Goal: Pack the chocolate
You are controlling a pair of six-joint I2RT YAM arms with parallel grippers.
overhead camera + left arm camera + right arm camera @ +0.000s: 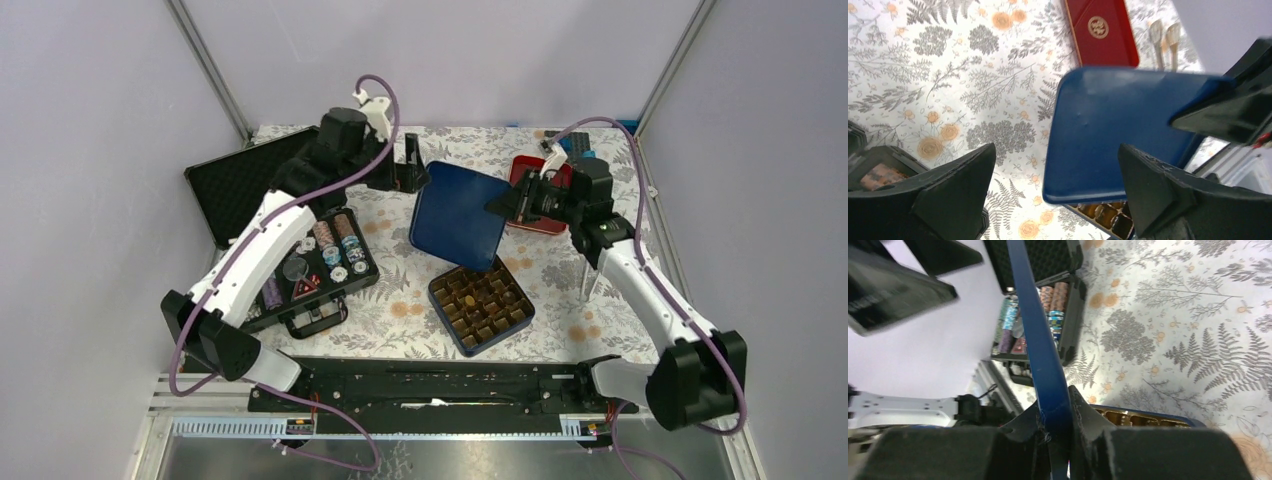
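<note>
Over box (481,305) far corner: right gripper (1053,407) pinches blue lid (458,215) edge; left gripper (1057,155) wide, empty. You level lid, align corners, lower.

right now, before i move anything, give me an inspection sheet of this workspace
surface: fern-and-flower printed tablecloth, flat
job's things: dark blue square box with brown grid insert, open; chocolate in its cells too small to tell; flat blue lid held tilted off the table
clutter: open black case of striped poker chips; red flat box
end effectors: left end effector open, beside lid; right end effector shut on lid's edge
cables: purple cables along both arms
surroundings: pale enclosure walls
</note>
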